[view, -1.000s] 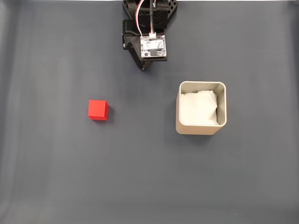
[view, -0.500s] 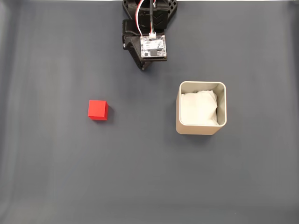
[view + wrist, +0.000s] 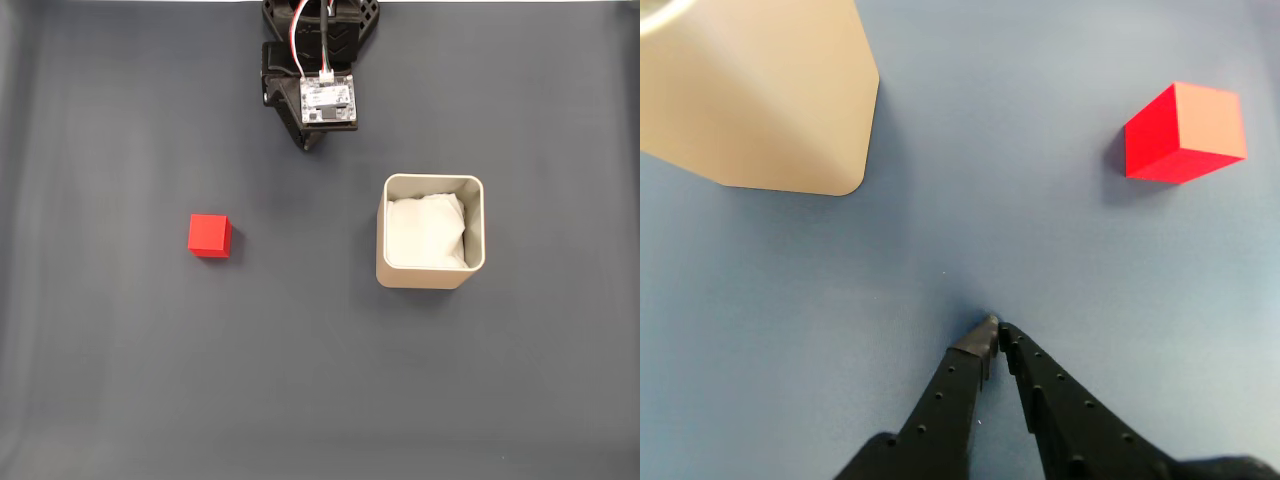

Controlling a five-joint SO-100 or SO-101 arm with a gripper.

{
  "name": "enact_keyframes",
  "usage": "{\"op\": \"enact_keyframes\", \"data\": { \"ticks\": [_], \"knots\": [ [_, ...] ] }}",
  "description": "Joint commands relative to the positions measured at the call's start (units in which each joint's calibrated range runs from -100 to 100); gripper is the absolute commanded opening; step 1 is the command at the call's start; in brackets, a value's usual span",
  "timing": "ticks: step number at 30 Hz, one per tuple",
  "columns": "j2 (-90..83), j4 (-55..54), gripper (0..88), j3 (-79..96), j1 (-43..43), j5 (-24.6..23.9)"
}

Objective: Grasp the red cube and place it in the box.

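Our tool (image 3: 992,325) is pinched closed on nothing; unless we open it, it could knock the cube (image 3: 1185,132), up right, away.

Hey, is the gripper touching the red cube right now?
Apart. In the wrist view the gripper, fingertips closed together, sits low in the picture, while the red cube lies up and to the right, with bare blue-grey table surface between them.

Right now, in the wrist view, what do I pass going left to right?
The box at upper left → the end effector, tips together, at bottom centre → the red cube at upper right, all over the blue-grey table.
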Motion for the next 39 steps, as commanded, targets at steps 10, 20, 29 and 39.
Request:
{"op": "enact_keyframes", "data": {
  "ticks": [10,20,29,39],
  "knots": [
    [-1.3,1.0,0.8,0.4,-0.4,-0.1],
    [-1.3,1.0,0.8,0.4,-0.2,-0.1],
    [-1.3,1.0,0.8,0.4,-0.4,-0.1],
    [-1.3,-2.8,0.3,0.4,-0.4,-1.7]
  ]
}}
